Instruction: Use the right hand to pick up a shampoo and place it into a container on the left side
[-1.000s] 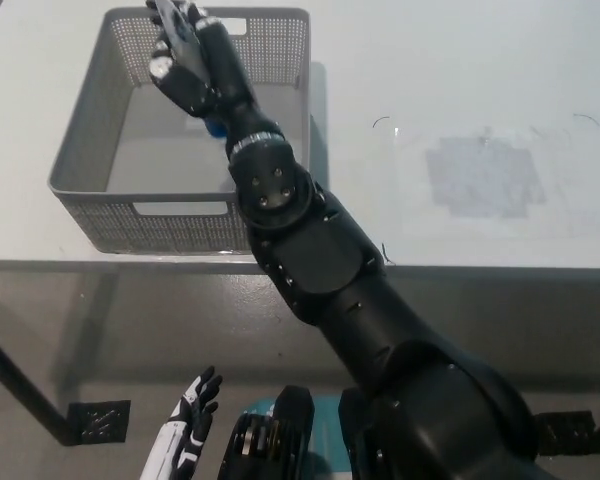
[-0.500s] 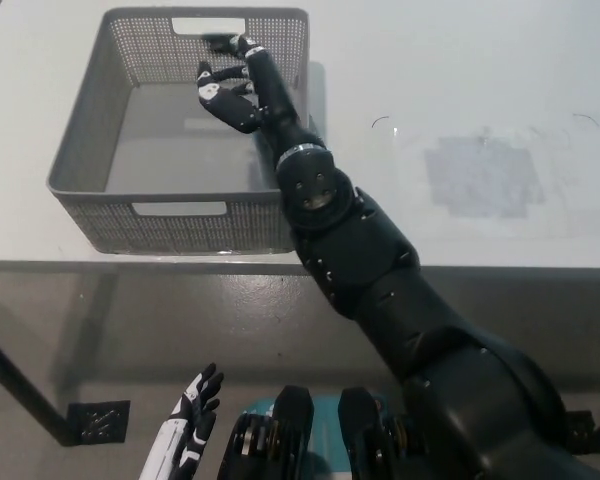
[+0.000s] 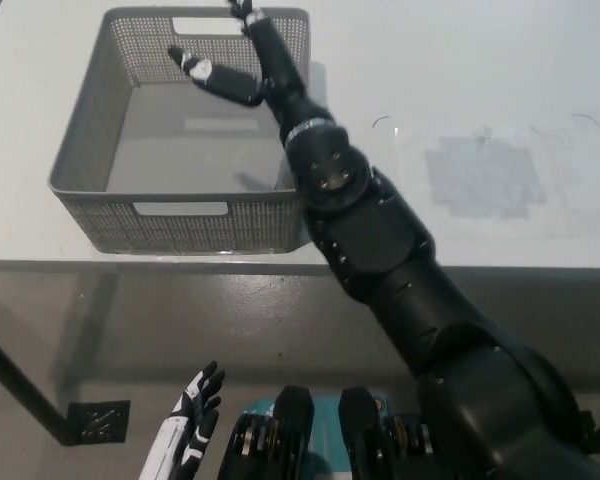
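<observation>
Right hand (image 3: 242, 62) is over the far right part of the grey mesh basket (image 3: 90, 120), fingers spread apart, nothing in them. One finger points left across the basket interior, others reach up over the far rim near the handle cutout. The black forearm crosses the basket's right wall, so that wall and corner are partly blocked from view.

Shampoo: can't see it. Visible basket floor looks bare; the part under the forearm is hidden.

Basket sits at the left of the white counter (image 3: 480, 80), its near wall close to the counter's front edge. Room right of the basket is open: only a greyish scuffed patch (image 3: 485, 178) and a few thin dark marks on the surface. Counter front edge runs across the middle of the view, floor below.

Left hand (image 3: 188, 428) rests low at bottom left, below counter level, fingers apart, holding nothing.

No readable labels or writing.
</observation>
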You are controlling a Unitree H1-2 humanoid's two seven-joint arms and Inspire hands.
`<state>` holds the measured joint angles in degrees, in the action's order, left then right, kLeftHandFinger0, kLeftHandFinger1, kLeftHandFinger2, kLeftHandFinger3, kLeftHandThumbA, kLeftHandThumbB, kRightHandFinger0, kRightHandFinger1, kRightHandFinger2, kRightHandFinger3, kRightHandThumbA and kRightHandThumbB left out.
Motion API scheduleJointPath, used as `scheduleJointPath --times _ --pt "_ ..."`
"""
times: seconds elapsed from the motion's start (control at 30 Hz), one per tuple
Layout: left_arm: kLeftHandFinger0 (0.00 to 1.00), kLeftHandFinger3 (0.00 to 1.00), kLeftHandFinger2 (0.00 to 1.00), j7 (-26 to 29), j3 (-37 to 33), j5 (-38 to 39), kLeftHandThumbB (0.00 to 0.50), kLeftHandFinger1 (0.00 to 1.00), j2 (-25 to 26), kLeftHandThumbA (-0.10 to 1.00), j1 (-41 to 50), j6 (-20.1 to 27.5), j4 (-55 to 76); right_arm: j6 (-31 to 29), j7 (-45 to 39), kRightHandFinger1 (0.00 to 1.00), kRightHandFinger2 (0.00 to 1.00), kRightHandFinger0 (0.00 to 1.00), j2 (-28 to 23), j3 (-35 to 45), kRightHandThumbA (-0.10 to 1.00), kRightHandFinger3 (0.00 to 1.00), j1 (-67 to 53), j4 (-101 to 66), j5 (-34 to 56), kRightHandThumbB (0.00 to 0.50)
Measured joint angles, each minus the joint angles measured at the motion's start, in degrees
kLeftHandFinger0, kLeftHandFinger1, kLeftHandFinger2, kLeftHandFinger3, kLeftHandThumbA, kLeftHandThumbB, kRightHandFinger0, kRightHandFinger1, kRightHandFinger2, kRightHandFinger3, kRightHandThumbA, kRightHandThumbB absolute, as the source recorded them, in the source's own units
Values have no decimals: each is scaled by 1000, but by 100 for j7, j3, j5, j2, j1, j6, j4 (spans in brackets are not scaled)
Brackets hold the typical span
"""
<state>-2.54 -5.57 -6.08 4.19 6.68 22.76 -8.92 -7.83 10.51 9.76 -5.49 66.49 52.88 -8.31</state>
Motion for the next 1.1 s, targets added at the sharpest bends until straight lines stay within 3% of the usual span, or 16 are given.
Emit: scheduleJointPath --times 0.13,0.17,0.23,0.33,0.47,0.53,0.77,1.0,1.03,1.07,1.1 --pt "1000 1000 1000 -27 -3 2 164 1000 12 926 -26 0 -4 141 -102 1000 1000 1000 -176 36 904 1000 -87 -897 19 251" --pt "1000 1000 1000 -31 -2 2 172 1000 14 923 -31 0 -6 188 -121 1000 1000 1000 -220 43 900 1000 -115 -1143 20 282" --pt "1000 1000 1000 -40 -2 2 171 1000 17 922 -41 0 -21 259 -164 1000 1000 1000 -303 64 899 1000 -180 -1554 24 279" --pt "1000 1000 1000 -45 -2 2 171 1000 16 923 -43 -1 -61 402 -211 1000 1000 1000 -418 111 896 1000 -330 -2193 37 237" --pt "1000 1000 1000 -48 -2 1 154 1000 17 932 -41 -16 -75 600 -242 1000 1000 1000 -591 142 944 1000 -708 -3084 44 269" --pt "1000 1000 1000 -48 -2 0 163 1000 17 942 -41 -26 -75 690 -256 1000 1000 1000 -664 153 951 1000 -934 -3475 47 250" --pt "1000 1000 1000 -48 -2 -1 171 1000 24 950 -43 -67 -75 916 -336 1000 1000 1000 -983 193 888 1000 -2278 -5031 110 283" --pt "1000 1000 1000 -48 3 -5 160 1000 62 980 -65 -78 -75 979 -422 1000 1000 1000 -1281 315 910 1000 -4385 -6545 350 263" --pt "1000 1000 1000 -47 7 -5 168 1000 71 979 -75 -78 -75 971 -444 1000 1000 1000 -1308 336 761 1000 -4672 -6695 416 169" --pt "1000 1000 1000 -47 12 -4 170 1000 85 980 -86 -78 -76 959 -473 1000 1000 1000 -1344 357 913 1000 -5101 -6857 510 210" --pt "1000 1000 1000 -48 15 -4 170 1000 99 983 -107 -78 -76 924 -512 1000 1000 1000 -1372 370 926 1000 -5431 -6934 600 200"
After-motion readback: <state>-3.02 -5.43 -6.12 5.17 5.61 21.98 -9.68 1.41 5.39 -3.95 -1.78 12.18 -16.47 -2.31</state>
